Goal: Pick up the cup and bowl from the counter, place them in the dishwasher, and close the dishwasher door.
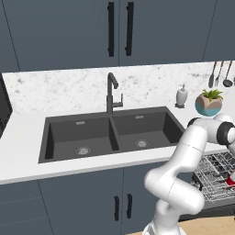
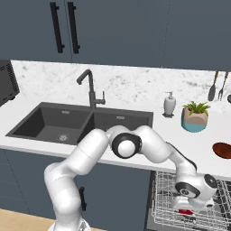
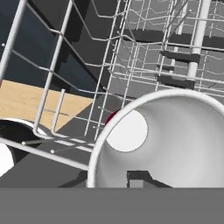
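Observation:
My gripper [image 2: 188,206] is down inside the dishwasher's pulled-out grey wire rack [image 2: 164,194], shut on the cup [image 3: 166,140]. The cup is red outside and white inside, and its open mouth faces the hand camera. One dark fingertip [image 3: 138,177] sits inside the cup against its wall. A bit of the cup's red [image 1: 231,181] shows by the rack [image 1: 213,176] at the right edge of the left base view. The bowl [image 2: 222,150], dark reddish-brown, rests on the white counter [image 2: 180,135] at the far right, above the rack.
A dark double sink [image 2: 67,122] with a black faucet [image 2: 90,88] lies left of the dishwasher. A soap dispenser [image 2: 169,103] and a potted plant [image 2: 195,117] stand at the back of the counter. Utensils [image 2: 215,88] hang on the wall. Wooden floor [image 3: 39,105] shows past the rack.

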Motion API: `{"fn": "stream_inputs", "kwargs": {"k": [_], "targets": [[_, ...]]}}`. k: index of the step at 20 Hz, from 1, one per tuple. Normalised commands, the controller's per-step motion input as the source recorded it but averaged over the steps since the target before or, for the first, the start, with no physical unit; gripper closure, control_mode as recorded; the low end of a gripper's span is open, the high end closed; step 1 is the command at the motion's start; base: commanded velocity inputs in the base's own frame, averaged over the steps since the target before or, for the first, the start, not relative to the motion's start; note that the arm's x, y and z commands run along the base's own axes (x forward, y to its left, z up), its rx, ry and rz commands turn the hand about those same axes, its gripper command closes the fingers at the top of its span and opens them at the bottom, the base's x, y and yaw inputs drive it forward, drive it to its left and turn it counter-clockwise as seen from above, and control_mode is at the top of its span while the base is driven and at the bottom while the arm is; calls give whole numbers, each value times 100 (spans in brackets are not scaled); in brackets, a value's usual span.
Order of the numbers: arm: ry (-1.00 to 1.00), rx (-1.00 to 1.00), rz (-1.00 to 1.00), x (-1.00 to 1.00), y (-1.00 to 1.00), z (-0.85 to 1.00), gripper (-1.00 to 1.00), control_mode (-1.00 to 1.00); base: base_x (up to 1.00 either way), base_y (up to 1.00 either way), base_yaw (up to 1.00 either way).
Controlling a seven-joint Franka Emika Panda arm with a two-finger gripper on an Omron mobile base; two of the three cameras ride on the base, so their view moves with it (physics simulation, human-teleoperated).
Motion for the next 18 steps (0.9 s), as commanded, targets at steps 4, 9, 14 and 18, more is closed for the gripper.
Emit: {"fn": "stream_inputs", "kwargs": {"k": [4,9,14,18], "targets": [[1,0,0,0,2,0,-100,-100,0,0,0],[1,0,0,0,0,0,-100,-100,0,0,0],[0,0,0,0,2,27,-100,-100,0,0,0],[-9,0,0,0,0,53,-100,-100,0,0,0]]}}
